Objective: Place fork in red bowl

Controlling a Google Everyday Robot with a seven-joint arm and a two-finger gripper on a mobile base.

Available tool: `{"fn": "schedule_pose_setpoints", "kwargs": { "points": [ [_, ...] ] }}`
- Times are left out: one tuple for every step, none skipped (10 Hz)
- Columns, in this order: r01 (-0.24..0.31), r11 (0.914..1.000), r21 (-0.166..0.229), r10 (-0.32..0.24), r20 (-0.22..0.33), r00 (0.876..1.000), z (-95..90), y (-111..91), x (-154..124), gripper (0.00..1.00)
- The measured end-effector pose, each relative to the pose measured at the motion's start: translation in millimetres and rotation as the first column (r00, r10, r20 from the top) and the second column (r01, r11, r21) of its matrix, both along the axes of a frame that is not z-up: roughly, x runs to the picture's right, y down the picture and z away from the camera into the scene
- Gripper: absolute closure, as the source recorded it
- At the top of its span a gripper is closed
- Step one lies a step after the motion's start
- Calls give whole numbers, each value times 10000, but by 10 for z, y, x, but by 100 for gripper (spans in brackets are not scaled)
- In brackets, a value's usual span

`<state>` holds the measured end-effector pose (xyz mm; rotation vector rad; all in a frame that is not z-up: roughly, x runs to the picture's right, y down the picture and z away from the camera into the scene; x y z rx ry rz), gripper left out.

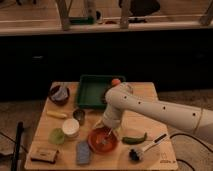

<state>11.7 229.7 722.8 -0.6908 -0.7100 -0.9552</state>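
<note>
One gripper (108,125) is hovering just above the red bowl (93,143), near-centre on the desk (42,132). The fork (106,136) is leaning steeply beneath it, tip in the bowl. Grip state: open.

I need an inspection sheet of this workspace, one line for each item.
Surface: wooden table, crowded on its left half.
Job's things: red bowl near the front edge; a pale thin thing in or over it, likely the fork.
Clutter: green tray, maroon bowl, white cup, green pepper, dish brush.
Grippers: pincer just above the red bowl, on the white arm.
Cables: thin dark line on the floor at right, perhaps a cable.
Surroundings: dark counter front behind the table.
</note>
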Motion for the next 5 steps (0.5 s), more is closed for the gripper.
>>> {"fn": "schedule_pose_setpoints", "kwargs": {
  "points": [
    [-27,10000,-13,27,-1,10000,9,-4,-3,20],
    [-48,10000,-13,48,-5,10000,15,-16,-8,20],
    [-67,10000,-26,67,-15,10000,19,-18,-8,20],
    [-71,10000,-28,71,-22,10000,19,-17,-8,20],
    [-70,10000,-30,70,-21,10000,19,-17,-8,20]
  ]
}}
